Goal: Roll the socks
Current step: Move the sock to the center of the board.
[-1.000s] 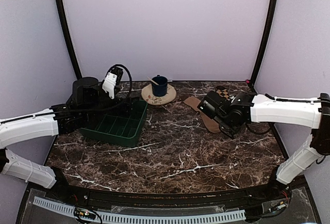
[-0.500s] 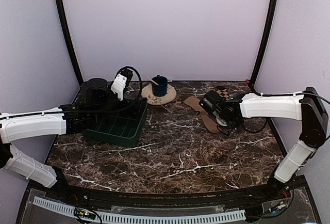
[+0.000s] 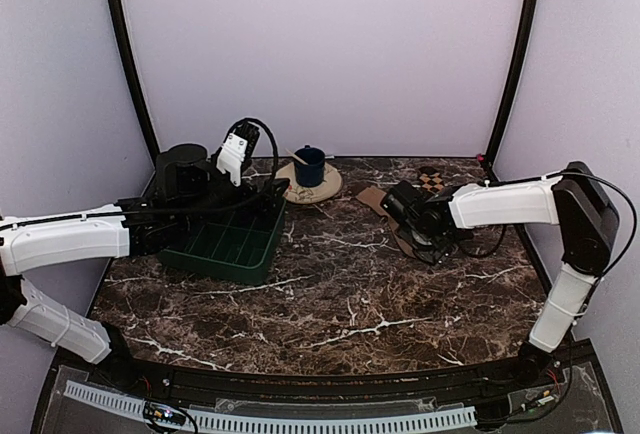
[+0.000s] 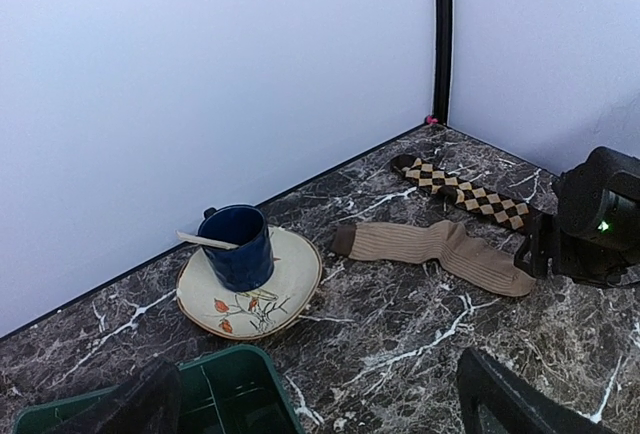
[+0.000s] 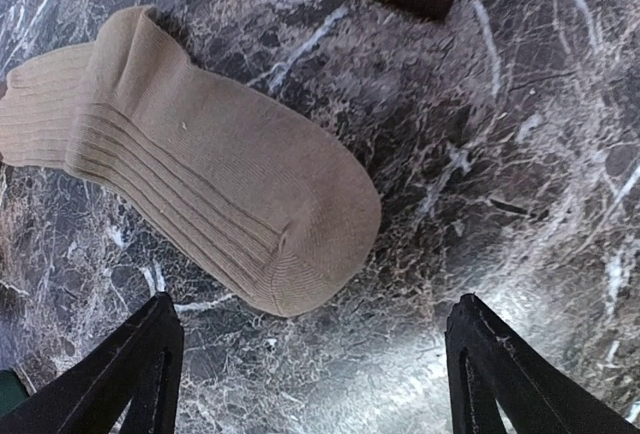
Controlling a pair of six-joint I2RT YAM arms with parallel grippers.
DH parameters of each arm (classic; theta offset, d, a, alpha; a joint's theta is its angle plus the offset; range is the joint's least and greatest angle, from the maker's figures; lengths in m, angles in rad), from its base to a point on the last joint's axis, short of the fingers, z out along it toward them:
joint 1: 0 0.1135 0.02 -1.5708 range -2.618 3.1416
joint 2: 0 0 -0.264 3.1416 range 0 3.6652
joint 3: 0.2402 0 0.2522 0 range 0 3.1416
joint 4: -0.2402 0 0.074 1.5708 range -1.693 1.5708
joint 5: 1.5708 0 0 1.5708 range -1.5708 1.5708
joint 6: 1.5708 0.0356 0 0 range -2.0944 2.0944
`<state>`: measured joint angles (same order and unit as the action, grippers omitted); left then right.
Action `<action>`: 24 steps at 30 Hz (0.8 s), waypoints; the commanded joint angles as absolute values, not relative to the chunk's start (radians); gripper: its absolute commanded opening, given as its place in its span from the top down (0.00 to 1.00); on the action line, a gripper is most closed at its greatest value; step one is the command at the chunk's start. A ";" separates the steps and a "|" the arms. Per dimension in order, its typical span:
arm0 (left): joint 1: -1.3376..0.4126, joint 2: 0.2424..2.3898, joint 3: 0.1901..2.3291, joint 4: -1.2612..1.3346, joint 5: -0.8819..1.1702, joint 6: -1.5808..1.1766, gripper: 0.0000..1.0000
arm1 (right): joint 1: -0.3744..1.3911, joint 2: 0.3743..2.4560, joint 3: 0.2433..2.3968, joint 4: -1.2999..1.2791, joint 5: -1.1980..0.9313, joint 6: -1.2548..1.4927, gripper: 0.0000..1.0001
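walls (image 3: 320,54): plain pale lilac, far, left and right | posts (image 3: 125,54): two black, at far corners | tabletop (image 3: 340,304): dark brown marble, white veins | strip (image 3: 300,422): white, slotted, along near edge | light: soft, even

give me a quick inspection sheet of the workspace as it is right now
surface: dark marble table, nothing spilled seen
job's things: tan sock and checkered sock lie flat, unrolled, far right, apart from each other
clutter: blue cup with a stick in it, on a patterned plate at the back; green tray at left
grippers: left gripper open above the green tray, holding nothing; right gripper open over the tan sock's rounded end, holding nothing
cables: black cable loops at the left wrist
surroundings: plain pale walls, black corner posts
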<state>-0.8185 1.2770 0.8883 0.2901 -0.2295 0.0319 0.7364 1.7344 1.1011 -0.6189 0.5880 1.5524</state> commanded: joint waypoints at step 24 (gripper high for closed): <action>-0.827 1.298 0.863 0.420 -0.216 0.049 0.02 | 0.666 1.853 1.091 -0.540 0.528 1.526 0.33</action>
<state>-0.8188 1.2888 0.8795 0.3717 -0.2253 0.0654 0.6830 1.8351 1.1011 -0.5587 0.5381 1.5425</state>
